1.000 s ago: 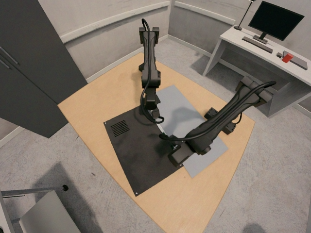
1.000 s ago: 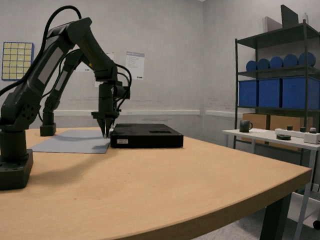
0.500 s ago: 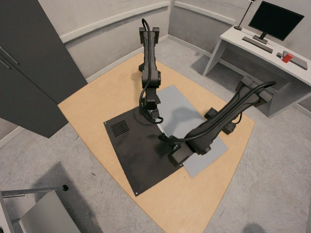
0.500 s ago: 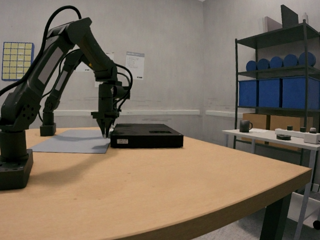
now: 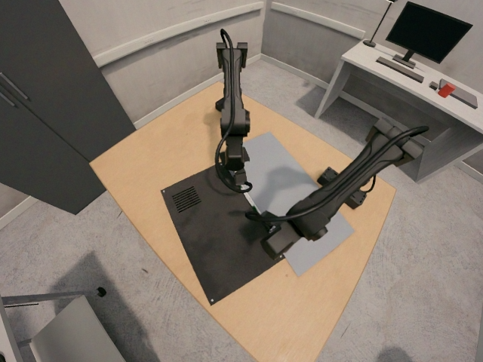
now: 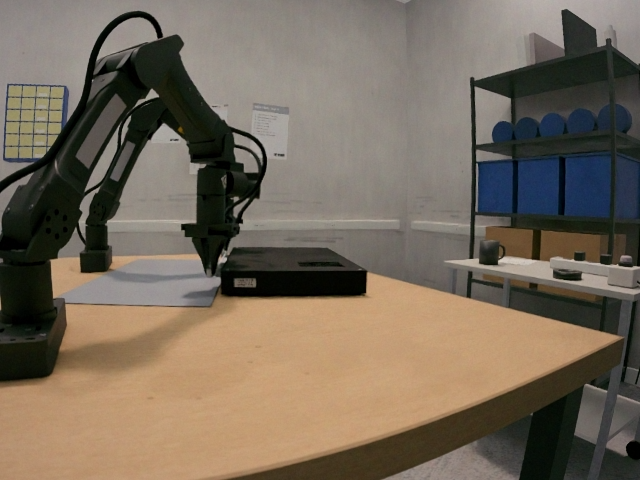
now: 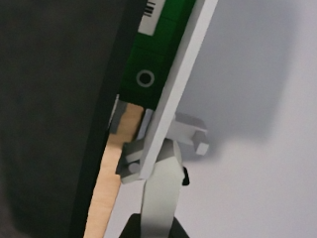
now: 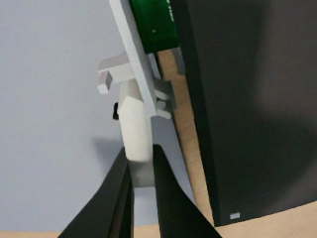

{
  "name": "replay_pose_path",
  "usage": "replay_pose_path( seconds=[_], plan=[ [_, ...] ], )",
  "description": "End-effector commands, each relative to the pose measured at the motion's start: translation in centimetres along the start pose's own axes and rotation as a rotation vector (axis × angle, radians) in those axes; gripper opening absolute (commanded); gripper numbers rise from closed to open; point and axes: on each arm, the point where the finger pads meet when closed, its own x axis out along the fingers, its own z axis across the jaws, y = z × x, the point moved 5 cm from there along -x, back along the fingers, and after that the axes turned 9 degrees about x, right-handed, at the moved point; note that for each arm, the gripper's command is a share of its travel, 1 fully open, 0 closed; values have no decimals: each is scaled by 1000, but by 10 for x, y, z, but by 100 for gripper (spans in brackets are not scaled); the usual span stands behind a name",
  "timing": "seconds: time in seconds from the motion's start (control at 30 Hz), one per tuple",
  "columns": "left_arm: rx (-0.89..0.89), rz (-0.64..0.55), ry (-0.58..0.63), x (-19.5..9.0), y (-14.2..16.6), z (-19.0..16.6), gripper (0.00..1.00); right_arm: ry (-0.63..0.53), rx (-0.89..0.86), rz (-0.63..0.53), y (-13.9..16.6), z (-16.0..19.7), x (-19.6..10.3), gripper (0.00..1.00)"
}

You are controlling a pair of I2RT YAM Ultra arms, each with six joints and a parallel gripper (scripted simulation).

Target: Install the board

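The black enclosure (image 5: 206, 237) (image 6: 294, 271) (image 7: 50, 99) (image 8: 248, 99) lies flat on the bench. The green board (image 7: 149, 55) (image 8: 155, 22) is partly inside its slot. Its white panel (image 7: 185, 69) (image 8: 130, 50) (image 5: 251, 200) stands a short gap off the enclosure's front. My left gripper (image 7: 152, 225) is shut on the white lever (image 7: 160, 188) at one end of the panel. My right gripper (image 8: 142, 154) (image 5: 244, 188) (image 6: 210, 269) is shut on the lever (image 8: 135, 124) at the other end. Both levers lie roughly in line with the panel. In the exterior view the left gripper is hidden behind the right one.
A grey mat (image 5: 272, 171) (image 6: 144, 284) (image 7: 258, 124) (image 8: 50, 99) lies on the wooden bench (image 5: 148, 155) (image 6: 310, 372) in front of the enclosure. The arm bases stand at the bench's edges. A desk, a cabinet and shelves stand off the bench.
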Motion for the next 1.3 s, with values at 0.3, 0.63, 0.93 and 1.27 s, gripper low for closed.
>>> replay_pose_path(
  seconds=[0.3, 0.63, 0.93, 1.27],
  plan=[
    [-154, 26, -34, -4, -1, -1, 3, 22, 158, -5, -2, 3, -5, 4],
    [-154, 26, -34, -4, -1, -1, 3, 22, 158, -5, -2, 3, -5, 4],
    [-288, 24, -37, -5, -2, -4, 3, 23, 290, 8, 1, 7, -5, 4],
    [-419, 12, -37, -4, -6, -7, 3, 24, 422, 3, -4, 11, -4, 4]
  ],
)
